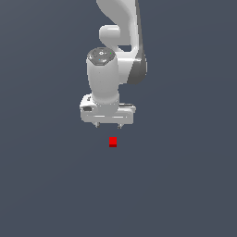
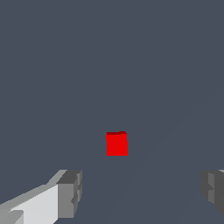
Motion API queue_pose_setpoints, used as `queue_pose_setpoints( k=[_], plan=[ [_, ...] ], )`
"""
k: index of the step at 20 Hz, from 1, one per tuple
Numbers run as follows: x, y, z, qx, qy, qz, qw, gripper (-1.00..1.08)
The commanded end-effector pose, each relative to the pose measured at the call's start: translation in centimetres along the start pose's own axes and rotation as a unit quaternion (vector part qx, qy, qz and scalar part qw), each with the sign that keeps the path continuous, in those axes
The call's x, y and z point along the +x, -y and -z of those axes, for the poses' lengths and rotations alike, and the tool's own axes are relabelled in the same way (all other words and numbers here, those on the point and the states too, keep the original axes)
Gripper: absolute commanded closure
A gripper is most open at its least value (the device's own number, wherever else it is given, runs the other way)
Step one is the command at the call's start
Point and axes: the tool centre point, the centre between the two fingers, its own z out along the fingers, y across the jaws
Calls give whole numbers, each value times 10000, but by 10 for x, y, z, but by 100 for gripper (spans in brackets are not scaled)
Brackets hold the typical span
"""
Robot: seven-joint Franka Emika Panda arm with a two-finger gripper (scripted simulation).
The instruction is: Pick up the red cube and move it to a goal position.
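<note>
The red cube (image 1: 113, 142) is seen lying alone on the plain dark surface (image 1: 185, 185), a little below the gripper (image 1: 108, 125) in the exterior view and slightly to the left of that view's midline; it is not touched by anything. In the wrist view the cube (image 2: 117, 144) is shown ahead of and between the two fingertips (image 2: 70, 194), which are spread wide, far wider than the cube, and nothing is held between them. The main risk is judged to be one of alignment: because the cube is so narrow beside the jaws, a descent made slightly off centre could let one finger land on its top face or nudge it sideways before closing, so that it slides or is tipped on the smooth surface. A closure begun too high could also catch only the upper edge, and the cube might be squeezed out. Whether the gripper is directly above the cube or set back from it cannot be settled from these views. No table edge, wall or other object is visible in either view, so open room appears to be available on every side for approach, lift and carry; the goal position itself is not marked in either view.
</note>
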Motion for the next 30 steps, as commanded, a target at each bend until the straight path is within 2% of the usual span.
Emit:
queue_pose_setpoints(
  k=[1,9,22,30],
  plan=[
    [0,0,0,0,0,0,10000,-92],
    [-3,2,-26,-3,39,33,10000,-92],
    [-16,9,-136,-15,200,172,9997,-92],
    [-18,10,-162,-20,238,205,9995,-92]
  ],
)
